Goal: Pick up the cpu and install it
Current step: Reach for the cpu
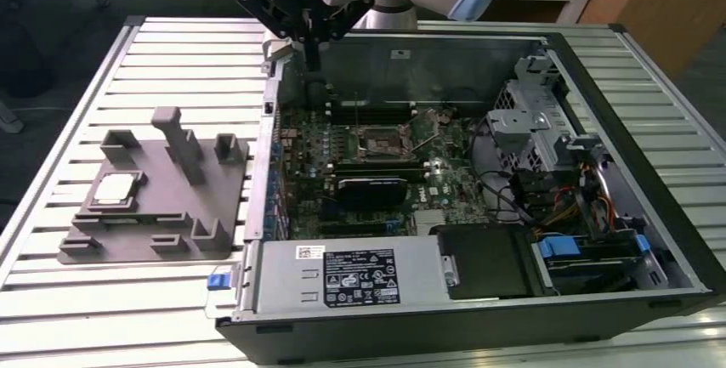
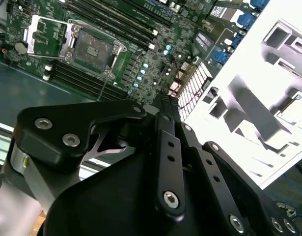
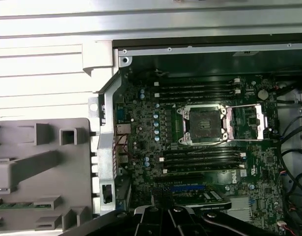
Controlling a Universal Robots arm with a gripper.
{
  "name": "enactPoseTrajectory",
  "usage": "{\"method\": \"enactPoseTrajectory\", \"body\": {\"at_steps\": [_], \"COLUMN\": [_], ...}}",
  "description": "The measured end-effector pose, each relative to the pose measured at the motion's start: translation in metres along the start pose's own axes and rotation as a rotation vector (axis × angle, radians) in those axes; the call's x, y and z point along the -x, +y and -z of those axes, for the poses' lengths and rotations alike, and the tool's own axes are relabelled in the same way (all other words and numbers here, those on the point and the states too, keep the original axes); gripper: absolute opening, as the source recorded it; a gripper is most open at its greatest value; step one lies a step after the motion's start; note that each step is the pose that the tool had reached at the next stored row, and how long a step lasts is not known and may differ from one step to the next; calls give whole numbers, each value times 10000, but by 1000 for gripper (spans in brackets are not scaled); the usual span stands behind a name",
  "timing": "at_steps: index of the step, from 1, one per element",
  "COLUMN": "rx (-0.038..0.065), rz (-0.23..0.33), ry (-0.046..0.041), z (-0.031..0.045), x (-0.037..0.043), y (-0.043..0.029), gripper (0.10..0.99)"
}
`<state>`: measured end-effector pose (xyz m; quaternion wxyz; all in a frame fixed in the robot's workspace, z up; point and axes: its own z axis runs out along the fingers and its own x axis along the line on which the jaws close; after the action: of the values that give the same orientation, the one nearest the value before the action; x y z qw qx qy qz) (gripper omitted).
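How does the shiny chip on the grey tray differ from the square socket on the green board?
The cpu is silver-white; the socket is dark with a metal frame. The cpu lies on the grey tray outside the computer case; the socket sits inside it, lid open and empty. Both are square and lie flat.

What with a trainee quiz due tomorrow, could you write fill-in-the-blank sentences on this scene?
The cpu lies on the grey ____.
In the exterior view, it sits to the ____ of the computer case.
The motherboard socket stands open and ____.
Missing words: tray; left; empty.
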<state>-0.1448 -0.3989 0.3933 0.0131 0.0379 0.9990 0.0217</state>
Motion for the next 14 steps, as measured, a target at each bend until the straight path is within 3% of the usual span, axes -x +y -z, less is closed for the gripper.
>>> {"method": "enactPoseTrajectory", "body": {"at_steps": [14], "rx": [0], "rz": [-1], "ry": [-1], "z": [4], "x": [-150], "y": [-11], "gripper": [106]}}
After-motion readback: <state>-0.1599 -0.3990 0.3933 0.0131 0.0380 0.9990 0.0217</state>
